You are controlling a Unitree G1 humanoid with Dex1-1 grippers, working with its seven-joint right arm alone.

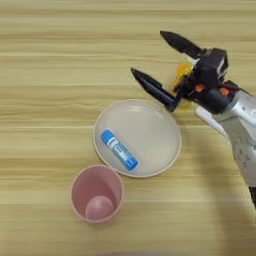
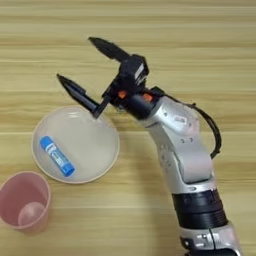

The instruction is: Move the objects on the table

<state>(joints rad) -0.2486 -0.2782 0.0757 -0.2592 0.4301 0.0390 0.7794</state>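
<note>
Surface: light-yellow wooden table [image 1: 50, 60] with horizontal grain stripes, filling both views.

Round beige plate [image 1: 150, 130] sits near centre of the table. Blue tube with white label [image 1: 119, 149] lies flat inside the plate, on its left part, set diagonally from upper left to lower right.

Pink cup [image 1: 97, 193] stands upright just below-left of the plate, rim close to the plate's edge; contact cannot be resolved. Cup opening faces up.

Right gripper [image 1: 147, 54] reaches in from the right on the silver forearm [image 2: 182, 145]. The two black fingers are spread wide apart, with nothing between them. Lower finger tip is just above the plate's upper rim; upper finger points up-left over bare wood.

Small orange-juice bottle [image 1: 182, 73]: only a yellow-orange patch is visible in the left eye view, right behind the gripper's base, beyond the plate's upper right. Mostly hidden by the wrist; the cap is not visible.
</note>
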